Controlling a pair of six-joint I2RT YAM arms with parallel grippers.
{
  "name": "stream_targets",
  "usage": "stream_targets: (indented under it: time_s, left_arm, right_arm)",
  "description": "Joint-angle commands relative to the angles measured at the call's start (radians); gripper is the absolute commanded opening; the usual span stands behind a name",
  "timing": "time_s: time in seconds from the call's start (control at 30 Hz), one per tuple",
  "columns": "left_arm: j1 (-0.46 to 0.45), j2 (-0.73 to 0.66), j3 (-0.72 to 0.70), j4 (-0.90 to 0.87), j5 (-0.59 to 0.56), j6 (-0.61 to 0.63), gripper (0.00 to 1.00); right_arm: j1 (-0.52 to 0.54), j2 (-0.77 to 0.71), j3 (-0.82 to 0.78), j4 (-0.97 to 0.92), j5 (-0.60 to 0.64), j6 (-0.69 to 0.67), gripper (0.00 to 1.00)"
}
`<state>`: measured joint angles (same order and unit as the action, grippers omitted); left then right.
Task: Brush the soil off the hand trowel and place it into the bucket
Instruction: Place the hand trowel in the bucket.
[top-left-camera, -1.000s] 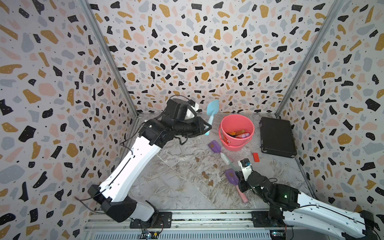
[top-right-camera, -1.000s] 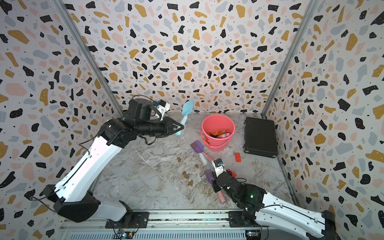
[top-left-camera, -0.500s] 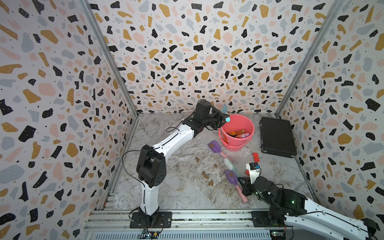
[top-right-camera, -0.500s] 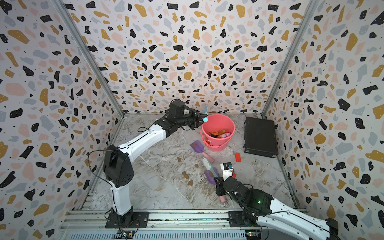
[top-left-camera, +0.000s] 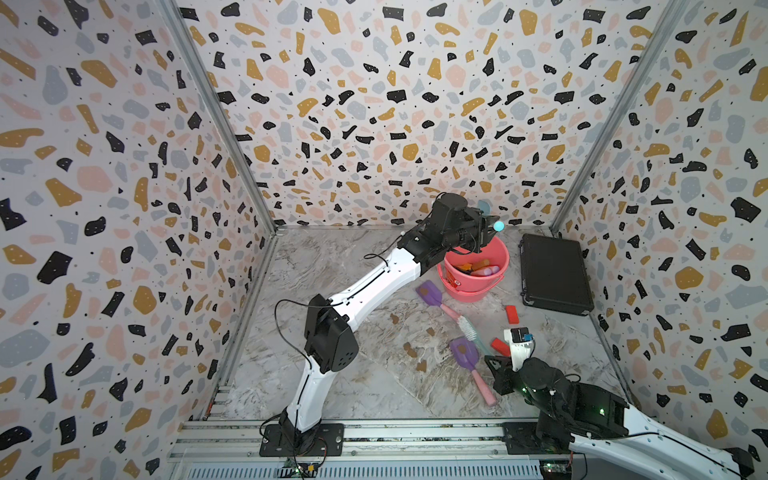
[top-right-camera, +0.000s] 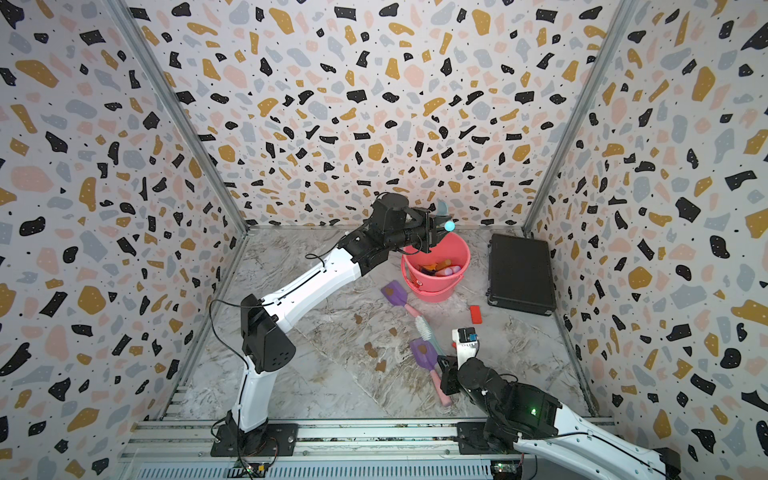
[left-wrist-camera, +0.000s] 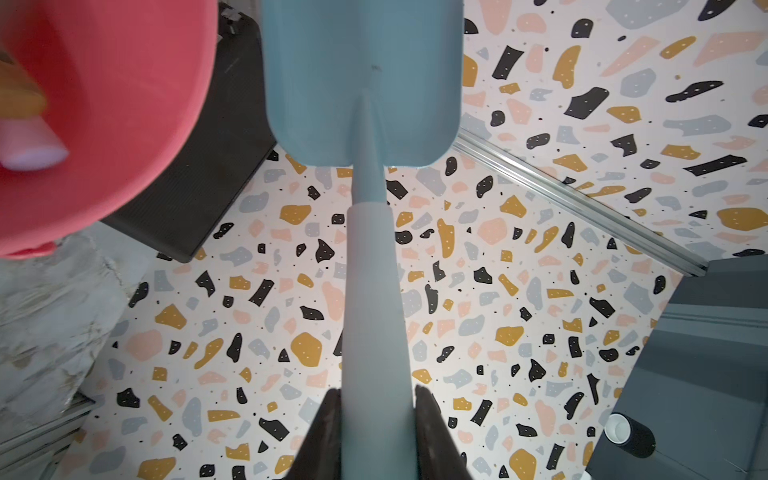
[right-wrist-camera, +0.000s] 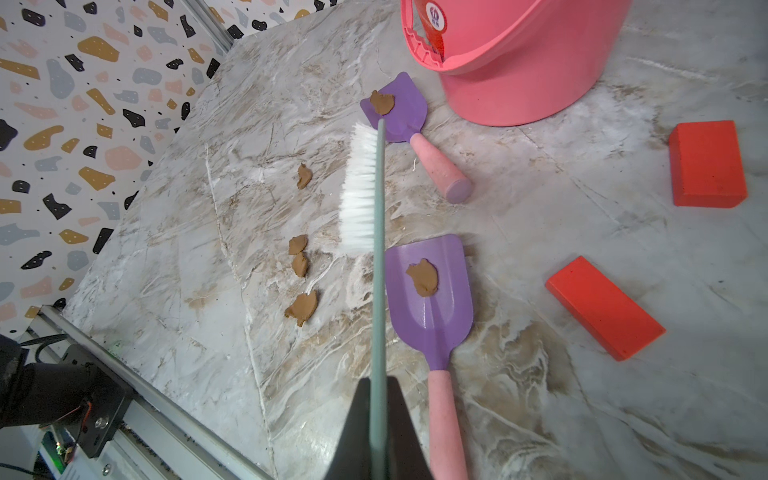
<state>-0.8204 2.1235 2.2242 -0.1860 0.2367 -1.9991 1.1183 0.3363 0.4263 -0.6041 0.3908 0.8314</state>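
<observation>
the round coral-pink plastic bucket (top-left-camera: 473, 291) stands near the back wall, so my left gripper (left-wrist-camera: 376, 395), clamped on the handle of the pale blue plastic hand trowel (left-wrist-camera: 365, 83), hangs at its far rim, ready to drop; my right gripper (right-wrist-camera: 378, 386) pinches the slim green white-bristled brush (right-wrist-camera: 359, 187) near loose brown soil blobs (right-wrist-camera: 301, 309).

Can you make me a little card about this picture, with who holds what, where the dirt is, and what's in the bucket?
left gripper: shut on the blue trowel by its handle, in the air by the bucket
right gripper: shut on the brush
blue trowel blade: clean on the side that shows
soil: one blob on each of two purple trowels, four loose on the table
in the bucket: orange and pink things
also there: two red blocks, black case
</observation>
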Motion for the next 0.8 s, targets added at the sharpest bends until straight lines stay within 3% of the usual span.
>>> stream_targets:
  time_s: [0.0, 0.37, 0.77]
  left_arm:
    - [-0.016, 0.033, 0.031, -0.073, -0.036, -0.043, 0.00]
    - [-0.027, 0.062, -0.120, -0.050, 0.040, -0.101, 0.00]
    - [-0.028, 0.145, -0.061, -0.141, 0.033, -0.179, 0.00]
  right_arm:
    - [0.000, -0.001, 0.022, -0.033, 0.022, 0.004, 0.00]
    - [0.000, 0.003, 0.029, -0.052, 0.013, 0.012, 0.00]
    - [0.000, 0.015, 0.055, -0.069, 0.004, 0.019, 0.00]
